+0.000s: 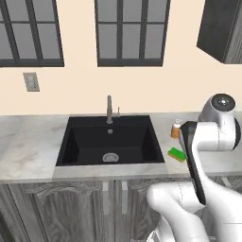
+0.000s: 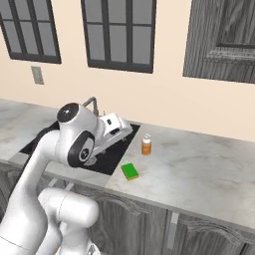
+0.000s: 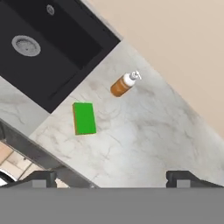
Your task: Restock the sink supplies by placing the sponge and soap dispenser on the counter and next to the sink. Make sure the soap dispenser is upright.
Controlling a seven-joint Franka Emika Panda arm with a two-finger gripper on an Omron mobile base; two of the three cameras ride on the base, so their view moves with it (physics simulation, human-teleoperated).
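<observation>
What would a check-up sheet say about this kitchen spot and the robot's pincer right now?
Surface: light grey marbled stone counter, dark wood cabinets below.
Job's things: small flat bright green sponge lies on the counter right of the black recessed sink; small orange soap bottle with white pump stands upright just behind it, apart from it.
Clutter: nothing seen.
Pincer: the two dark tips stand wide apart above the counter, holding nothing.
Cables: nothing seen.
Surroundings: slim grey metal faucet, dark-framed windows, wall outlet, dark upper cabinet.
</observation>
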